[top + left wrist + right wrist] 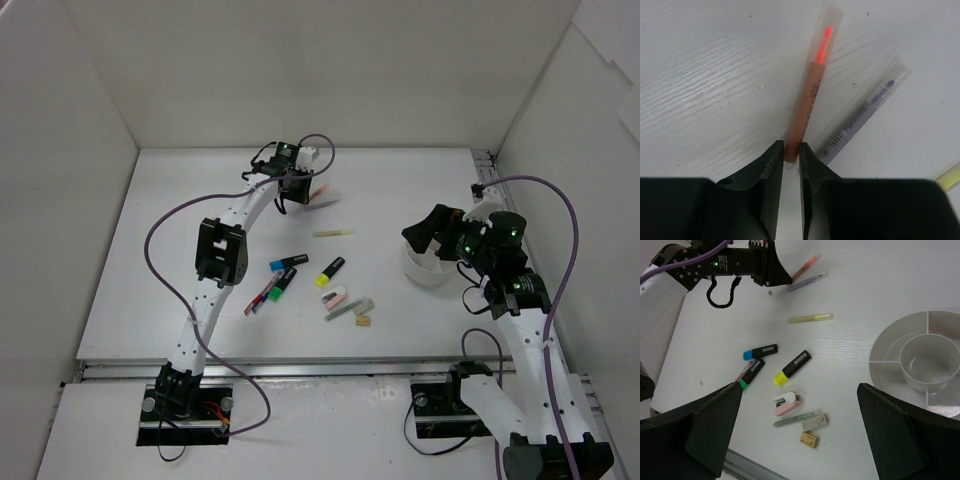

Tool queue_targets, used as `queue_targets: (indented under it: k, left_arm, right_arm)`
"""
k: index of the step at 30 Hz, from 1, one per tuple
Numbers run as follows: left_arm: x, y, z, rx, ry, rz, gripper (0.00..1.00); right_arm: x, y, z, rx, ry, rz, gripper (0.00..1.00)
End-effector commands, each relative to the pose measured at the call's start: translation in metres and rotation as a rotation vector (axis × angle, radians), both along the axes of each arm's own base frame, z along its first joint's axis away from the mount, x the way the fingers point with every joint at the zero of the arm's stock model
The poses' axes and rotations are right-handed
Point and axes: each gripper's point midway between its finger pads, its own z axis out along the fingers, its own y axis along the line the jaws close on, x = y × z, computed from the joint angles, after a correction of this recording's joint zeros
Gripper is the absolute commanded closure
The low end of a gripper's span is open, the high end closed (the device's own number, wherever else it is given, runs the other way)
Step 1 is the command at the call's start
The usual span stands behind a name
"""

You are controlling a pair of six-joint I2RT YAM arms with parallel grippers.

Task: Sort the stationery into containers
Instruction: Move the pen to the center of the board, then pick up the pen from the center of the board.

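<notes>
At the far side of the table my left gripper (791,152) is shut on the near end of a red pen (810,95) that lies on the table, with a blue pen (865,117) beside it. In the top view this gripper (295,185) is seen far out. My right gripper (435,235) hangs open and holds nothing, above the white tub (430,272). Its wrist view shows the divided tub (890,347) with an inner cup (927,360), both without stationery in what shows. Mid-table lie a pale yellow stick (810,318), blue (760,351), green (752,372) and yellow (792,367) highlighters, and a pink and white stapler.
A grey-green stick (797,418), a grey eraser (815,422) and a tan eraser (809,439) lie near the front edge. Another thin red pen (262,297) lies by the green highlighter. White walls enclose the table on three sides. A metal rail (300,368) runs along the front.
</notes>
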Motion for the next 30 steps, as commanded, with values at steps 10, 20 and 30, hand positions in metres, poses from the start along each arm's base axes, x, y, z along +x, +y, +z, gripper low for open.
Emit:
queue_targets:
  k: [10, 20, 30]
  left_arm:
    - [-0.001, 0.003, 0.044, 0.021, -0.127, -0.071, 1.00]
    - [0.001, 0.002, 0.112, -0.013, -0.313, -0.122, 1.00]
    - [-0.056, -0.003, 0.229, -0.186, -0.529, -0.184, 1.00]
  right_arm:
    - [-0.003, -0.006, 0.025, -0.017, -0.080, -0.022, 0.02]
    - [-0.006, 0.002, 0.026, 0.001, -0.071, 0.022, 0.02]
    - [0.019, 0.009, 0.015, 0.073, 0.015, 0.012, 0.02]
